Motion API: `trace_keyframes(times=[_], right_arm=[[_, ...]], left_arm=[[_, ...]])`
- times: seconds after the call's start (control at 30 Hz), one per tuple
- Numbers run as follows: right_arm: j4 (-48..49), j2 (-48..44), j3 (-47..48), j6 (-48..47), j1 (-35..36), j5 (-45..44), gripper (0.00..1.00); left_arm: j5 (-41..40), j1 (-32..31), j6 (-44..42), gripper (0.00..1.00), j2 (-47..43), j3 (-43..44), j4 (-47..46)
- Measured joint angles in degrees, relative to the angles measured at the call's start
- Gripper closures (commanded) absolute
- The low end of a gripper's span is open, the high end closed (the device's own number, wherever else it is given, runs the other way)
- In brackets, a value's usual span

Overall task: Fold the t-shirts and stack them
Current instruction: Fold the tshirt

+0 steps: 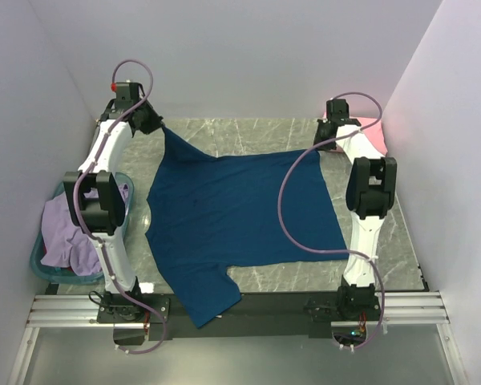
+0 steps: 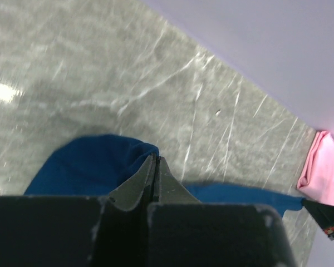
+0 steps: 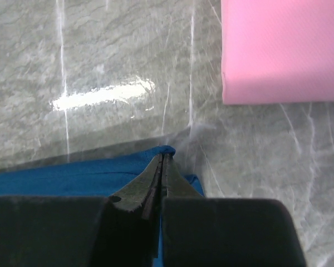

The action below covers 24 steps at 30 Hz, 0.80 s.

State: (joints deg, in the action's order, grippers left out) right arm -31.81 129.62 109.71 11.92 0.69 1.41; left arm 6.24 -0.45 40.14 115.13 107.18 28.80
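Navy t-shirt pinched at both far corners, spread for folding

Lying flat across the marble table, one sleeve drooping over the near edge; clamped at the far-left corner by the left gripper and at the far-right corner by the right gripper, jaws fully closed on cloth in each. Probably next: release both corners. Keep the two grips level and at equal pace to hold the far edge taut and straight; avoid dragging, to prevent bunching. Steer clear of the folded pink t-shirt just beyond the right gripper. Lavender t-shirt heaped in the teal basket at the left
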Motion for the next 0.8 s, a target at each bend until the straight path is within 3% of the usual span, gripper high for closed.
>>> trace_keyframes(times=[0.47,0.8], right_arm=[[2.3,-9.8,-13.4,1.7,0.0,-1.5,1.0],[3.9,-17.1,-23.9,3.5,0.0,-3.0,1.0]], left_arm=[[-0.3,0.0,2.1,0.99,-10.3,-8.5,7.6],[0.2,0.0,4.3,0.99,-21.3,-19.8,10.3]])
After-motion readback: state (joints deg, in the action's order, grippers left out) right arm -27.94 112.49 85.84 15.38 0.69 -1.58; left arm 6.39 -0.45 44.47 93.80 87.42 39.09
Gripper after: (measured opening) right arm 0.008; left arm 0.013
